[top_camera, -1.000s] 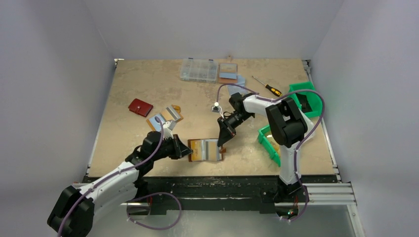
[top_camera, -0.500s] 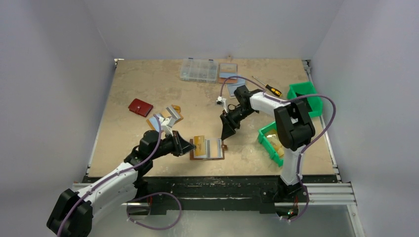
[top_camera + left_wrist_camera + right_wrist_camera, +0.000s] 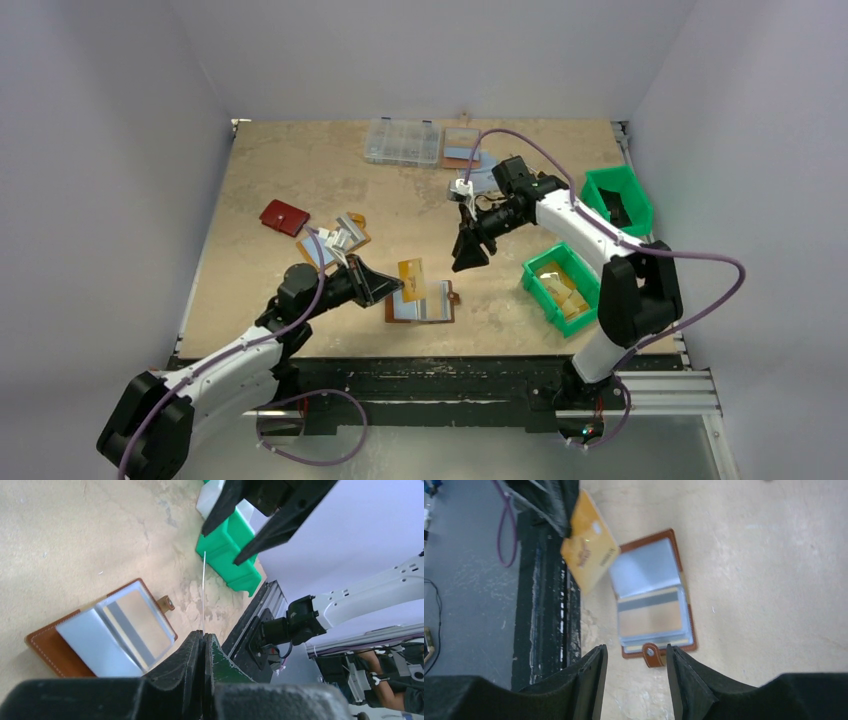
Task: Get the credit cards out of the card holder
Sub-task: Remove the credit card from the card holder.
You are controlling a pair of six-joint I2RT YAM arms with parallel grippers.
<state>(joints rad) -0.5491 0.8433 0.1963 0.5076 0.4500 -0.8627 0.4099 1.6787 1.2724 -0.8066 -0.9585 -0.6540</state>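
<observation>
**Gold-orange card clear of the holder; right gripper released.**

The gold-orange credit card (image 3: 411, 278) now hangs tilted above the left page of the card holder (image 3: 428, 310), pinched by its edge in the closed left gripper (image 3: 390, 288). A second ago it lay flat at that page. The holder lies open on the table (image 3: 300, 170) between both arms. I see one further card (image 3: 651, 616), grey-striped, remaining in its right-hand sleeve. The right gripper (image 3: 468, 256), previously pressing on the holder's right edge, has lifted beyond its far side, jaws moderately apart and empty. I judge this extraction complete, with the striped card outstanding.
</observation>
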